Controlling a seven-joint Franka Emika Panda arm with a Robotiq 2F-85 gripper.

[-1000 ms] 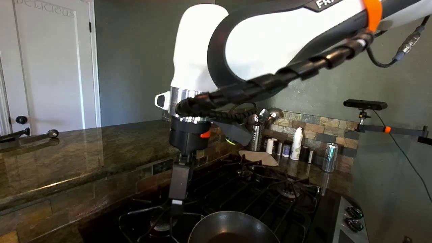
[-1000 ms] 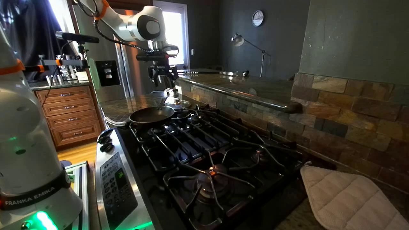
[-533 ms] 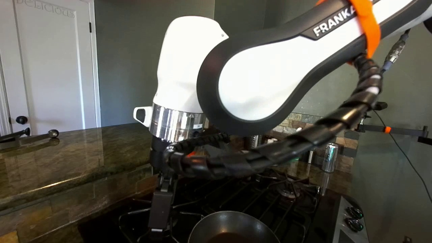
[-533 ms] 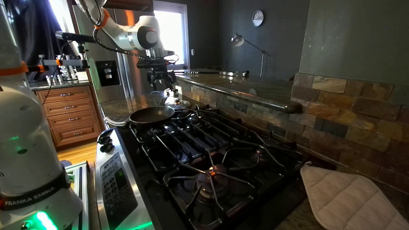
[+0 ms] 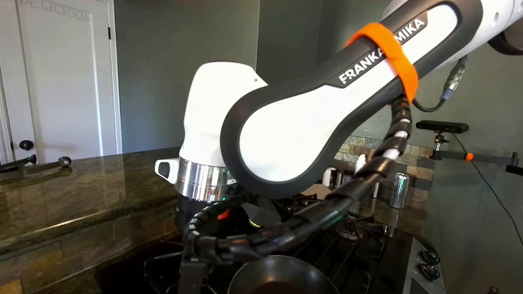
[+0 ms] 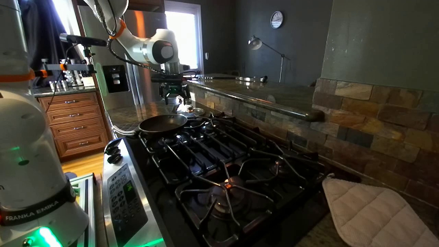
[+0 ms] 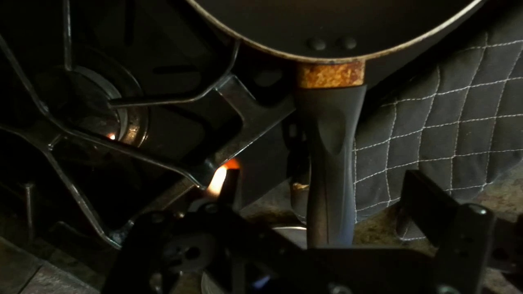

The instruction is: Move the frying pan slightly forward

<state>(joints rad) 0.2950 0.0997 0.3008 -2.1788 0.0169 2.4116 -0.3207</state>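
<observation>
The frying pan is dark with a thin rim and sits on the stove's far end in an exterior view. Its near part shows in an exterior view, and its rim, rivets and grey handle show in the wrist view. My gripper is above the handle side of the pan. In the wrist view the gripper is open, one finger on each side of the handle, with a gap on both sides. The lower end of the handle is hidden behind the gripper body. I cannot tell the height gap exactly.
Black burner grates cover the stove. A dark quilted cloth lies beside the handle. A raised stone ledge runs along the stove's back. A steel canister and a white pot holder lie farther off.
The arm and gripper have moved down toward the pan's handle, also shifting left in an exterior view. The pan has not moved.
</observation>
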